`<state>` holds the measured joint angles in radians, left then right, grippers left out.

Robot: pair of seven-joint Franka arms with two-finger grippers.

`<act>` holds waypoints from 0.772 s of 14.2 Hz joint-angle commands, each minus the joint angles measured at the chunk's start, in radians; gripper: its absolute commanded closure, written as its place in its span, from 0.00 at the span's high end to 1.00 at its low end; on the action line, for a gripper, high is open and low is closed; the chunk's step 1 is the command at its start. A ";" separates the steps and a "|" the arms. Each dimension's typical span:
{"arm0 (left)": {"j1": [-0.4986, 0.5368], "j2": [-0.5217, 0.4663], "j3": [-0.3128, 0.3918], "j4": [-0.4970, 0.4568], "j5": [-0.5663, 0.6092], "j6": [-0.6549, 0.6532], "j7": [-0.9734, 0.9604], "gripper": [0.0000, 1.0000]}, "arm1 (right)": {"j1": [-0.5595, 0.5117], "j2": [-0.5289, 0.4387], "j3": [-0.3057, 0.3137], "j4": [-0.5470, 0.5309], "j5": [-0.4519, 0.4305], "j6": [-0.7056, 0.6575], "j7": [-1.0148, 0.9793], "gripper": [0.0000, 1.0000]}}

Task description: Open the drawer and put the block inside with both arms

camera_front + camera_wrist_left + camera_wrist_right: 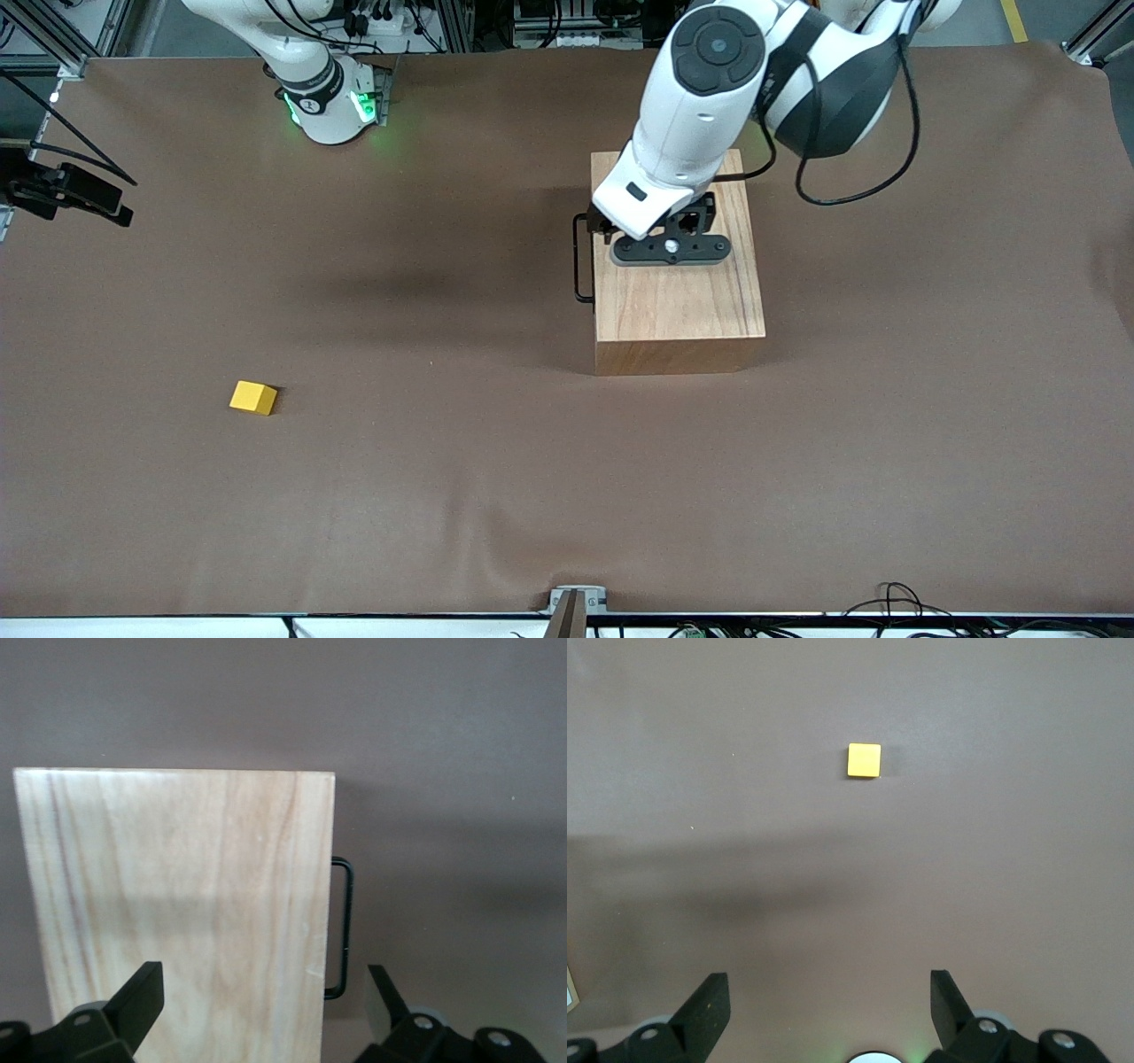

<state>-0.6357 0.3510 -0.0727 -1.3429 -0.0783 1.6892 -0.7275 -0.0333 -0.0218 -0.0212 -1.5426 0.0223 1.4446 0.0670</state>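
The wooden box (678,292) stands toward the left arm's end of the table. Its drawer is shut, and the black wire handle (580,261) faces the right arm's end. My left gripper (620,232) hangs open over the box's handle-side edge. In the left wrist view one finger (142,997) is over the box top (177,904) and the other over the table past the handle (345,926). The yellow block (253,397) lies alone on the table, nearer the camera, toward the right arm's end. My right gripper (830,992) is open high above the table, with the block (864,760) ahead of it.
A brown cover (532,461) spans the table. The right arm's green-lit base (328,97) stands at the table's edge farthest from the camera. A black device (66,195) sticks in at the right arm's end. A small mount (576,602) sits on the nearest edge.
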 commanded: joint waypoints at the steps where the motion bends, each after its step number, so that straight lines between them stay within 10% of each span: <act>1: -0.022 0.020 0.011 0.028 -0.009 0.009 -0.032 1.00 | -0.005 0.003 0.006 0.015 0.001 -0.012 0.011 1.00; 11: -0.151 0.111 0.027 0.045 0.052 0.106 -0.266 1.00 | -0.005 0.003 0.006 0.015 0.001 -0.012 0.011 1.00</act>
<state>-0.7409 0.4358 -0.0629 -1.3337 -0.0665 1.7929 -0.9407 -0.0333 -0.0218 -0.0212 -1.5427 0.0223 1.4444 0.0670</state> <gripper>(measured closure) 0.000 0.000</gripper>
